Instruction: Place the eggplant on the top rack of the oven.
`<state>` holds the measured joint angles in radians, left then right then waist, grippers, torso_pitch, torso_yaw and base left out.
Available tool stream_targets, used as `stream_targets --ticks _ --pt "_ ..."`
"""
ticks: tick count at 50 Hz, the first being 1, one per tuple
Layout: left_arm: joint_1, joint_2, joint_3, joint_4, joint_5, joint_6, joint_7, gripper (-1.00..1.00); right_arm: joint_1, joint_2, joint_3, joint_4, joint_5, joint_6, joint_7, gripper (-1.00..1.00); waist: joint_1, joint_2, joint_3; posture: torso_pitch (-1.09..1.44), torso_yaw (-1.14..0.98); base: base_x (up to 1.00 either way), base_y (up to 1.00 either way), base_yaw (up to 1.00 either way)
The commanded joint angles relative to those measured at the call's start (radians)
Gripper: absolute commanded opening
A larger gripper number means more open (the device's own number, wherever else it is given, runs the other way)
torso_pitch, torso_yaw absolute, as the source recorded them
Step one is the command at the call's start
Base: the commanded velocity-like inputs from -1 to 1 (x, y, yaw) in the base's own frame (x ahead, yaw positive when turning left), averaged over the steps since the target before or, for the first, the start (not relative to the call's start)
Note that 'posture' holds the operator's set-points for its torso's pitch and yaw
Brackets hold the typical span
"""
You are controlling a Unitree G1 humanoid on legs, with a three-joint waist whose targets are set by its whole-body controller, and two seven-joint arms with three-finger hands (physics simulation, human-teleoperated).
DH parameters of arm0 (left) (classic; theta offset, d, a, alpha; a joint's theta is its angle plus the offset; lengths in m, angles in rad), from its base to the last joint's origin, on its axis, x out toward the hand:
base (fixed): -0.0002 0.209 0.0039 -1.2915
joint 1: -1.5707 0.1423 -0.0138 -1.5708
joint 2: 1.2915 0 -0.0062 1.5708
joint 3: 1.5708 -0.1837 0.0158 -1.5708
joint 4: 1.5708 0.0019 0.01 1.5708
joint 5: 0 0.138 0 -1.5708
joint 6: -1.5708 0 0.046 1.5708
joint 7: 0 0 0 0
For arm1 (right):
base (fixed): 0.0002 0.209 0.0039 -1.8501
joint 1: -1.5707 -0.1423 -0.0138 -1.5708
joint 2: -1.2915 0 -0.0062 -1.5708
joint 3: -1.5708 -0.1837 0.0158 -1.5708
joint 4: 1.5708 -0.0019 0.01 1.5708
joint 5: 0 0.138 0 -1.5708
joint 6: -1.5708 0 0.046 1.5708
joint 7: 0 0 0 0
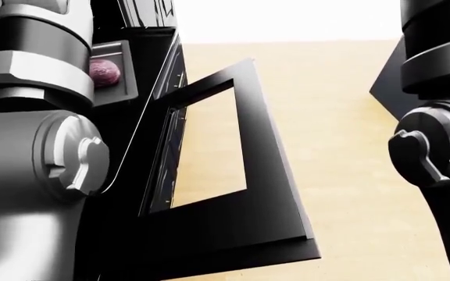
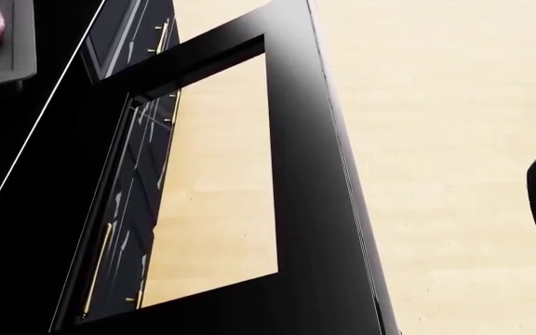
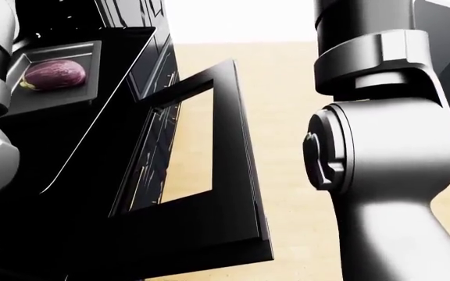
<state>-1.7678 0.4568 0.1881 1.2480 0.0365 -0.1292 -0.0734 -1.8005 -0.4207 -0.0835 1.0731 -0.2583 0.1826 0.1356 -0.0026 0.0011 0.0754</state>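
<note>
The oven door (image 1: 264, 175) hangs open over the pale wooden floor (image 2: 436, 139). The eggplant (image 3: 53, 74) lies on a dark tray (image 3: 84, 55). Both hands are out of view, so the fingers I cannot tell.

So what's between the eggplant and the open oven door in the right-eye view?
In the right-eye view, the eggplant lies on a dark tray; between it and the open oven door there is only the tray's rim and black stove surface.

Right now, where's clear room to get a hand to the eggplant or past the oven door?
The eggplant lies in a dark tray on the black stove top; bare tray shows right of it. The open oven door juts out lower right. The robot's arms fill both edges; no hand shows. Bare wood floor lies right of the door.
</note>
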Motion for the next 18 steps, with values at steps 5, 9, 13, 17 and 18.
stream_targets --ticks 5,9,13,17,18 --pt "-0.037 0.005 0.005 -0.041 -0.025 -0.087 0.012 1.00 -0.024 -0.017 -0.005 -0.083 -0.029 -0.108 -0.008 1.00 -0.001 0.000 -0.032 0.00 0.00 0.00 0.00 0.00" --pt "-0.039 0.005 0.007 -0.051 -0.040 -0.122 0.024 1.00 -0.017 -0.021 -0.009 -0.113 -0.038 -0.165 -0.021 1.00 -0.001 -0.001 -0.031 0.00 0.00 0.00 0.00 0.00" --pt "-0.045 0.004 0.007 -0.060 -0.055 -0.165 0.029 1.00 -0.021 -0.025 -0.013 -0.124 -0.046 -0.195 -0.031 1.00 -0.001 -0.001 -0.030 0.00 0.00 0.00 0.00 0.00" --pt "-0.048 0.005 0.007 -0.062 -0.068 -0.199 0.035 1.00 -0.029 -0.028 -0.018 -0.124 -0.047 -0.214 -0.035 1.00 -0.001 -0.002 -0.029 0.00 0.00 0.00 0.00 0.00" --pt "-0.051 0.006 0.006 -0.061 -0.070 -0.202 0.038 1.00 -0.028 -0.027 -0.017 -0.124 -0.048 -0.217 -0.034 1.00 -0.001 -0.002 -0.028 0.00 0.00 0.00 0.00 0.00"
